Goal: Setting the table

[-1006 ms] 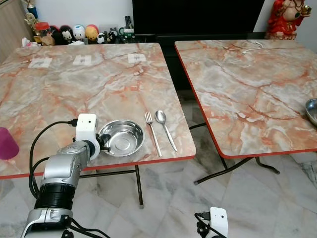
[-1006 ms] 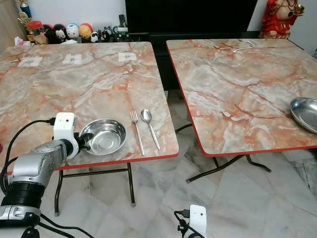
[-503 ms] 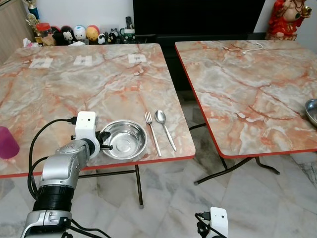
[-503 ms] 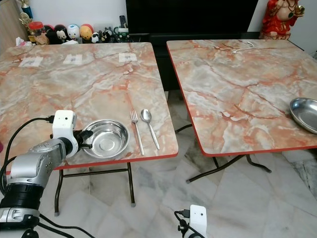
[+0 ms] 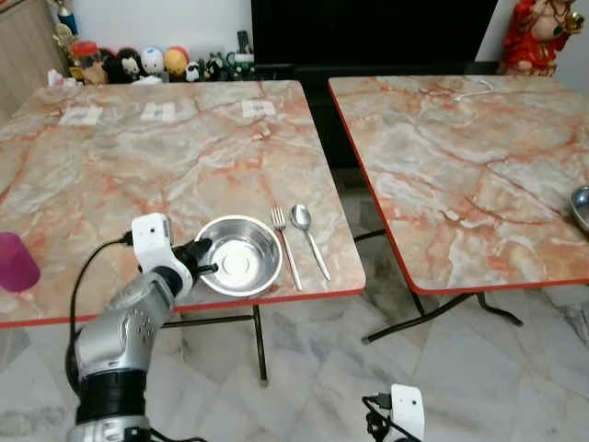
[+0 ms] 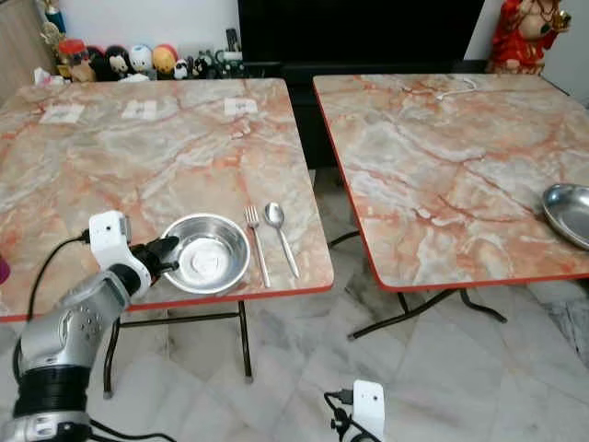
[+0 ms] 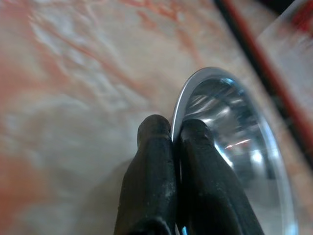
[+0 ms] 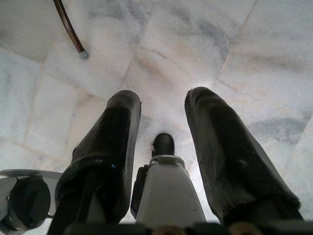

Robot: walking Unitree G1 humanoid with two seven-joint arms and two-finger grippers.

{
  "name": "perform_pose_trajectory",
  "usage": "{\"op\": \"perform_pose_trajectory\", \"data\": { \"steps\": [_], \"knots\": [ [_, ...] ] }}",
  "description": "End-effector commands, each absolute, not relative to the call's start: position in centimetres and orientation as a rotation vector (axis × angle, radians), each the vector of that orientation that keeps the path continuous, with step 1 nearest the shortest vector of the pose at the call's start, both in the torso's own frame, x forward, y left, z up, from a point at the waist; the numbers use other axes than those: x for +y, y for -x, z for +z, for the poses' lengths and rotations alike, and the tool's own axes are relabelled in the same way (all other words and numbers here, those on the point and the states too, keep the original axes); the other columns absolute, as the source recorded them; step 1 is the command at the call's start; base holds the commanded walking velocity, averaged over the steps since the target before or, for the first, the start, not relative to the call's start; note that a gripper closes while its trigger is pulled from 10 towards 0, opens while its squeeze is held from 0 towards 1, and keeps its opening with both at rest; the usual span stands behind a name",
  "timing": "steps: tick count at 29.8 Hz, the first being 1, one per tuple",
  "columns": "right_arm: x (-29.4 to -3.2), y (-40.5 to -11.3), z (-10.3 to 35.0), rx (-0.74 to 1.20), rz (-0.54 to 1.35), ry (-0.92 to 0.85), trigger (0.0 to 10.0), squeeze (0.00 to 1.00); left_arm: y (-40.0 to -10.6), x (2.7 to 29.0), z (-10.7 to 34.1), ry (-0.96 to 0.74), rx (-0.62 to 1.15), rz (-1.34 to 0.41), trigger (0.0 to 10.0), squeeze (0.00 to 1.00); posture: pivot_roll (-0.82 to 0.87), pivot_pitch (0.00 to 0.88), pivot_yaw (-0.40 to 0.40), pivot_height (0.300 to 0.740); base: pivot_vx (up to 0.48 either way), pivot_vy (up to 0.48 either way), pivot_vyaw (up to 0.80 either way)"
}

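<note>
Head pair looks down; wrist views close.

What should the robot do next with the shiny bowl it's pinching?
Probably keep hold of it and carry it to its place. The left gripper pinches the rim of the steel bowl, which is tilted and being lifted off the table beside the fork and spoon.
</note>
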State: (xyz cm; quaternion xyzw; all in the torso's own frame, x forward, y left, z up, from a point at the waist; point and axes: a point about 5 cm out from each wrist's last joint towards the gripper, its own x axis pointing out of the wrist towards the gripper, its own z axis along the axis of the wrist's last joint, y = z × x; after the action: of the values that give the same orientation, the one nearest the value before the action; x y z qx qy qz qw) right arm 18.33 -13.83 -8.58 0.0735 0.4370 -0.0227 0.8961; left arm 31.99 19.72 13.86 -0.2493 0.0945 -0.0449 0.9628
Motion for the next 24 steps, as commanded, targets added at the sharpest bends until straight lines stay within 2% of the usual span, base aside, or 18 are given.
{"op": "perform_pose_trajectory", "data": {
  "steps": [1,13,24],
  "knots": [
    [-14.0,-17.8,-8.9,0.928,-0.048,-0.142,10.0,0.00,-31.6,20.0,14.0,0.588,0.152,-0.078,10.0,0.00,0.13,0.004,-0.050,0.740,0.000,0.000,0.00],
    [-14.0,-17.7,-8.9,0.930,-0.042,-0.135,10.0,0.00,-30.6,20.5,14.3,0.804,0.030,0.025,10.0,0.00,0.13,0.000,-0.050,0.740,0.000,0.000,0.00],
    [-14.1,-17.8,-8.8,0.926,-0.045,-0.134,10.0,0.00,-30.3,21.3,15.7,0.761,-0.058,0.102,10.0,0.00,0.13,0.000,-0.053,0.740,0.000,0.000,0.00]
  ]
}}
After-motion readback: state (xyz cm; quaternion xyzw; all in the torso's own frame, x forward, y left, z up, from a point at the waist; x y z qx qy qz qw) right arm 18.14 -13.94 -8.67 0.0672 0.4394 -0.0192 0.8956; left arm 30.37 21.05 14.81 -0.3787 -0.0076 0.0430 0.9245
